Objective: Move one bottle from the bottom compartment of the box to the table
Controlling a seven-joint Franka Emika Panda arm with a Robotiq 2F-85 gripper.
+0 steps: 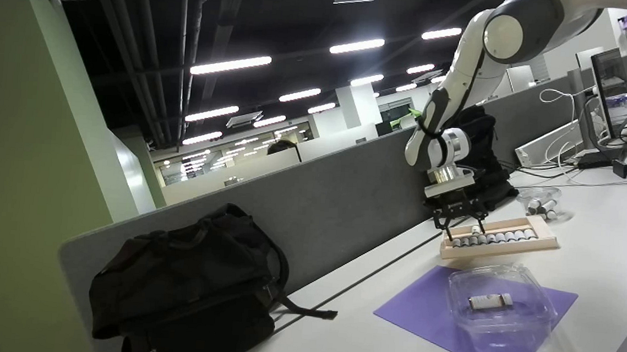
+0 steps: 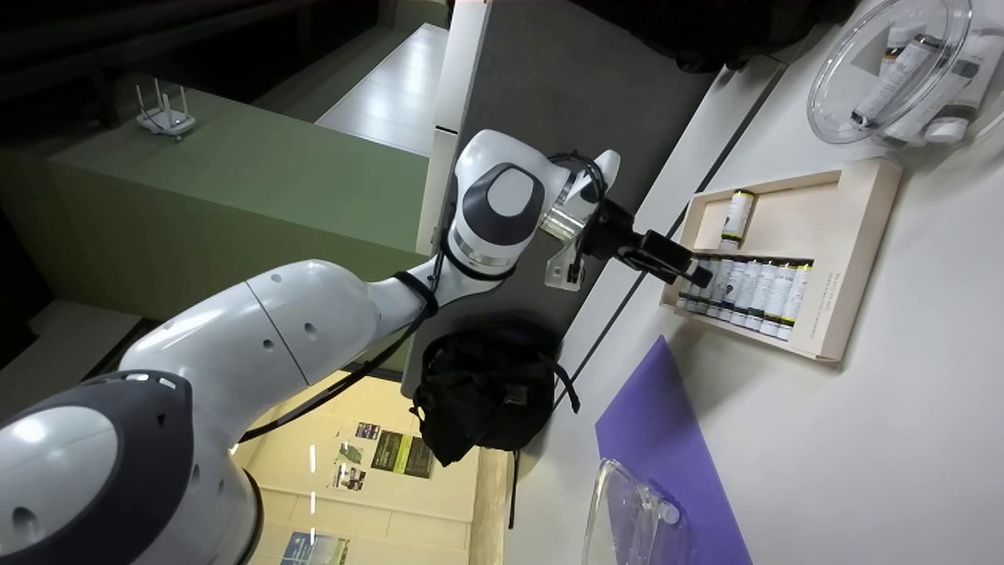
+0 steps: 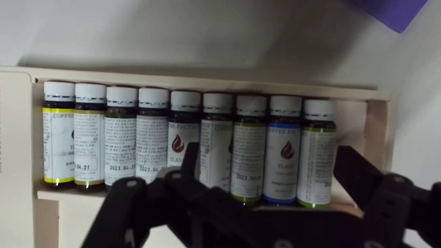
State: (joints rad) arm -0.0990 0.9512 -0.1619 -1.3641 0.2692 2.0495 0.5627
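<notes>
Nine bottles [image 3: 248, 155] lie side by side in what we take for the bottom compartment [image 3: 349, 122] of the box [image 2: 851, 259], and none is gripped. The fingers [image 3: 356, 168] stand wide apart over the row, one across the fifth bottle from the left of the wrist view, the other past the end one; in this dim light we cannot say whether they touch any bottle. We judge the task to be at the approach: closing on one bottle, lifting it and setting it on the counter [image 2: 902, 439] are all left to do.

The wrist view lets us count the row and shows it stopping short of the compartment's end. It does not let us make out the single bottle [image 2: 736, 218] in the other compartment [image 2: 794, 213], which both exterior views show. In an exterior view we also find a loose bottle [image 1: 489, 302] in a clear container [image 1: 532, 321] on the purple mat [image 1: 415, 304].
</notes>
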